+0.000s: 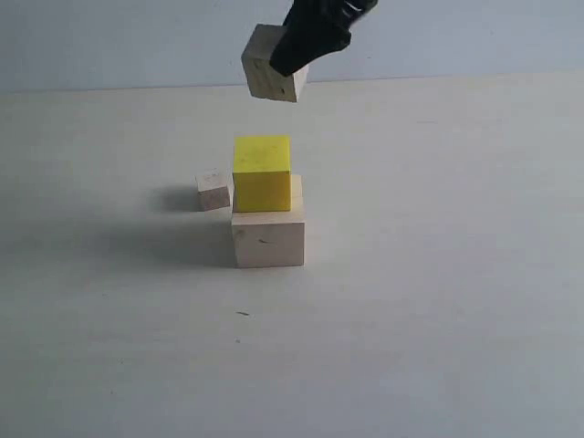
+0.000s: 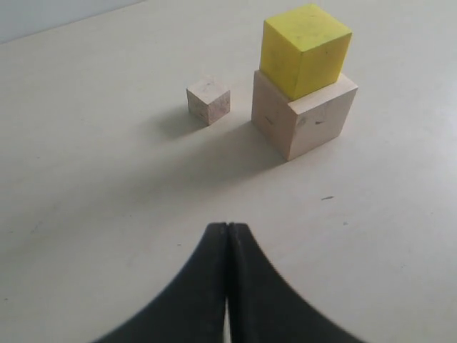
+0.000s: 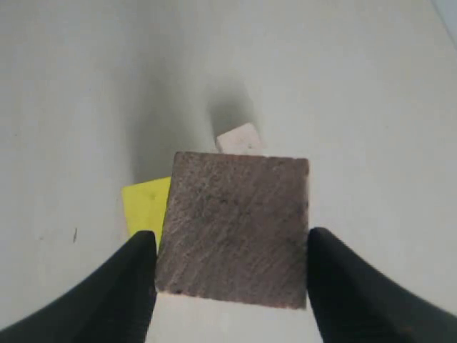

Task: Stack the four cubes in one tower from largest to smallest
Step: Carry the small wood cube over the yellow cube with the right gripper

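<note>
The large pale wood cube (image 1: 268,240) rests on the table with the bright yellow cube (image 1: 262,173) on top of it. High above them my right gripper (image 1: 294,62) is shut on a small wood cube (image 1: 272,75), held tilted. That small wood cube (image 3: 235,229) fills the right wrist view between both fingers, with the yellow cube (image 3: 146,204) below it. The smallest wood cube (image 1: 213,192) lies on the table just left of the stack. My left gripper (image 2: 228,227) is shut on nothing, high over the table and short of the large cube (image 2: 303,114) and smallest cube (image 2: 208,101).
A pale tabletop (image 1: 438,274) stretches around the stack and meets a light wall (image 1: 109,36) at the back. A small dark speck (image 1: 243,314) lies in front of the stack.
</note>
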Available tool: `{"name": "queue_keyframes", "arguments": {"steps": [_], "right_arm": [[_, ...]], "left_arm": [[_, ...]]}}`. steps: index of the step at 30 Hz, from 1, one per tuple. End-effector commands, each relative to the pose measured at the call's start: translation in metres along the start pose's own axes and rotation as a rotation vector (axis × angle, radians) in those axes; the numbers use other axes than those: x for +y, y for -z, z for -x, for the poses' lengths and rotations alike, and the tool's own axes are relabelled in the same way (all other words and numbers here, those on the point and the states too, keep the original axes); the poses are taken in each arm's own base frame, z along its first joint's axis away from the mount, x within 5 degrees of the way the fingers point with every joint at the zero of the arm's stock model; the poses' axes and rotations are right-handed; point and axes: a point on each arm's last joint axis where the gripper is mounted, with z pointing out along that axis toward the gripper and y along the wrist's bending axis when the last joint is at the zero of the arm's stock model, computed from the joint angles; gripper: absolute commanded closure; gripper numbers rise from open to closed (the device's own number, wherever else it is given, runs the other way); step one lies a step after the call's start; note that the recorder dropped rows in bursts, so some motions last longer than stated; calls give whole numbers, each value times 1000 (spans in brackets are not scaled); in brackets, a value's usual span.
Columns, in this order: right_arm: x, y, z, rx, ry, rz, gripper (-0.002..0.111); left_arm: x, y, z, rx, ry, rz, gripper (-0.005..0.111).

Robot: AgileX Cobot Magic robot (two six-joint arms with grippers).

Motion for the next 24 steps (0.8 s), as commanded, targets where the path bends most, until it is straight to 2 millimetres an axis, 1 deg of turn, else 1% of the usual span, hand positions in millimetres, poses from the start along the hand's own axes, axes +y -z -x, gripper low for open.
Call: {"name": "queue_keyframes", "arguments": {"steps": [1, 3, 6, 10, 16, 24], "right_arm": [[18, 21, 3, -19, 93, -9, 108], [21, 25, 4, -31, 101, -10, 108], [23, 25, 6, -56, 114, 4, 108], [23, 17, 9, -124, 133, 50, 108], [17, 3, 4, -114, 137, 76, 108], [17, 0, 4, -129, 142, 88, 108]], "left_arm": [[-1, 5, 1, -38, -9, 13, 107], [-1, 6, 1, -44, -10, 14, 107], [-1, 6, 1, -44, -10, 14, 107], [-1, 6, 1, -44, -10, 14, 107], [-1, 6, 1, -44, -10, 14, 107], [-1, 6, 1, -43, -12, 14, 107]]}}
